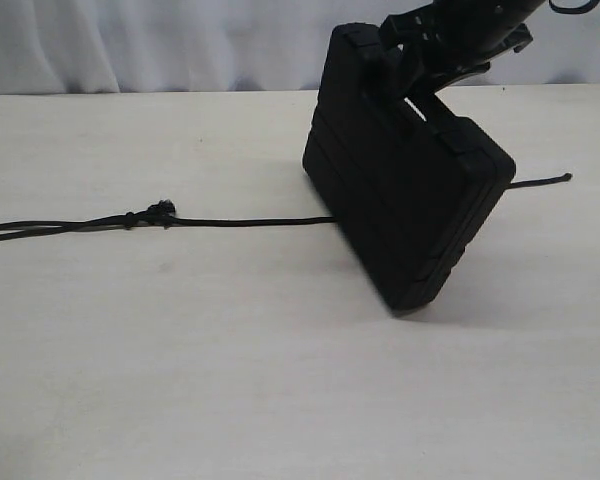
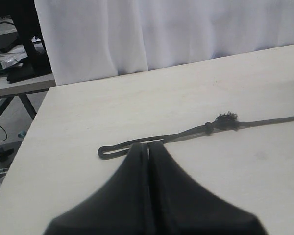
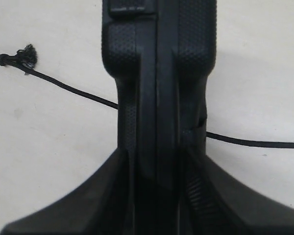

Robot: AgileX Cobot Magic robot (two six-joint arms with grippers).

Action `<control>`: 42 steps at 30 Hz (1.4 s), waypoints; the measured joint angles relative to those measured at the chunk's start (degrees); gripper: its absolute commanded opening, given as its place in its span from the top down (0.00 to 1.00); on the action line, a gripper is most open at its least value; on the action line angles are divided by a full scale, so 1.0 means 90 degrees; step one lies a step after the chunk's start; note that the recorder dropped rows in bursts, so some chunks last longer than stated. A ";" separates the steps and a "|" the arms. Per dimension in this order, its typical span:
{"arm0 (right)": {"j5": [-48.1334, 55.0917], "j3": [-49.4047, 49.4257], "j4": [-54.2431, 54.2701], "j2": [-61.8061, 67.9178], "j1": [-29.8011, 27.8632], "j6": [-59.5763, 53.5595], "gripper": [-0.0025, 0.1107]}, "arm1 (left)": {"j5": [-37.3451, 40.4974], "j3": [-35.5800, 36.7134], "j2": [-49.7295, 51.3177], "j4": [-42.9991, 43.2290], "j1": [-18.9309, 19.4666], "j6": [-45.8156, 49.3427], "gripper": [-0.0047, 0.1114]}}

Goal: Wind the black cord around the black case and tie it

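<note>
The black case (image 1: 410, 210) stands tilted on one lower corner on the table, handle side up. My right gripper (image 1: 420, 75) is part open around its handle from above; in the right wrist view the right gripper (image 3: 157, 156) has the case (image 3: 159, 58) between its fingers. The black cord (image 1: 250, 221) lies flat, runs under the case and comes out at the right (image 1: 545, 181). It has a frayed knot (image 1: 160, 212). My left gripper (image 2: 148, 147) is shut, its tips well above the table, not touching the doubled cord (image 2: 186, 133).
The pale table (image 1: 280, 380) ends at a white curtain (image 1: 180, 40) at the back. In the left wrist view the table's edge (image 2: 24, 147) drops off, with another bench and cables (image 2: 10, 63) beyond it.
</note>
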 measured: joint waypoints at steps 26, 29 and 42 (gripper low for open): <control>0.0049 0.0000 -0.0494 -0.0041 0.0143 0.1574 0.94 | 0.0000 0.0000 0.0000 0.0000 0.0000 0.0000 0.96; -0.0053 -0.0015 -0.1606 -0.0097 0.0688 0.2446 0.94 | 0.0000 0.0000 0.0000 0.0000 0.0000 0.0000 0.96; -0.0134 -0.0015 -0.2027 -0.0111 0.1175 0.3089 0.94 | 0.0000 0.0000 0.0000 0.0000 0.0000 0.0000 0.96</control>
